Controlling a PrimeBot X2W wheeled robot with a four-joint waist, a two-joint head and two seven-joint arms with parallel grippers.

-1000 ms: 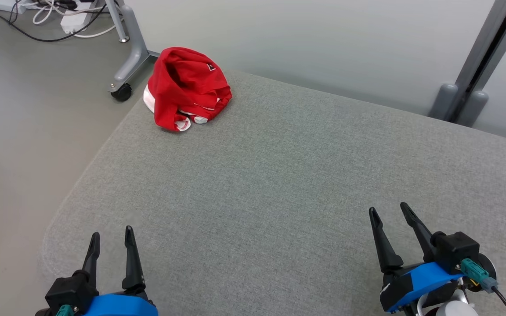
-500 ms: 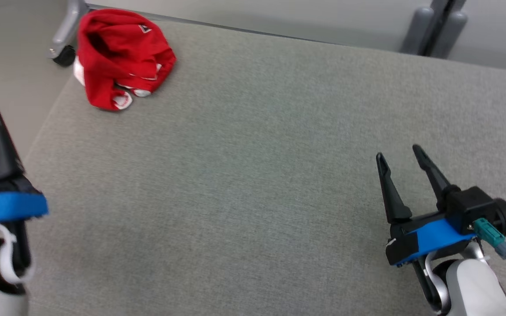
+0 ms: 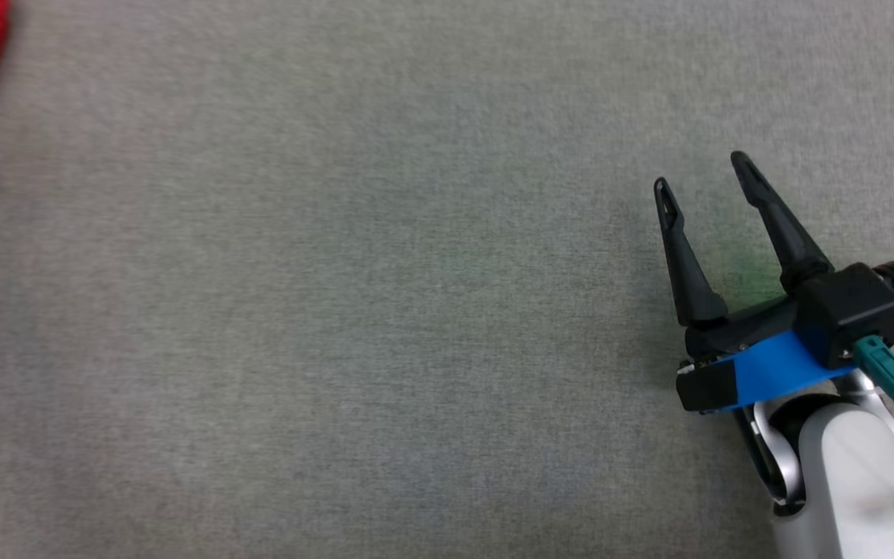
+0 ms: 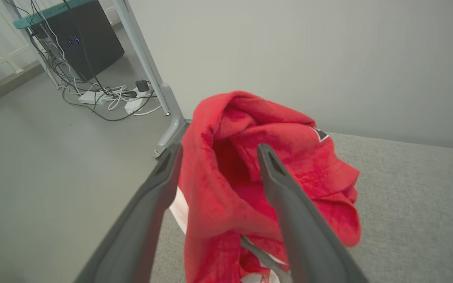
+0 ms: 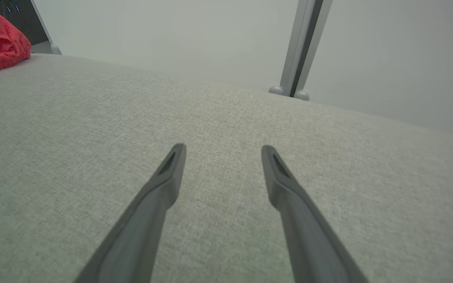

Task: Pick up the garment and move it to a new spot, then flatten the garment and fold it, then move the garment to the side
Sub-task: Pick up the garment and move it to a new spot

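Sitting bunched, garment (image 4: 218,196), desk leg (image 4: 173,118) behind

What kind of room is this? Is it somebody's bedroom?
Probably not a bedroom. It looks like a lab or office: a dark computer box sits under a desk, tangled cables lie on the bare floor, and the red garment sits on a grey padded worktop.

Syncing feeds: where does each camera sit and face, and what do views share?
Head view: from the head, down at the grey cushion; open right end effector lower right.
Left wrist view: along the open left end effector at the red garment.
Right wrist view: past its fingers, low across the cushion.
All share the garment.
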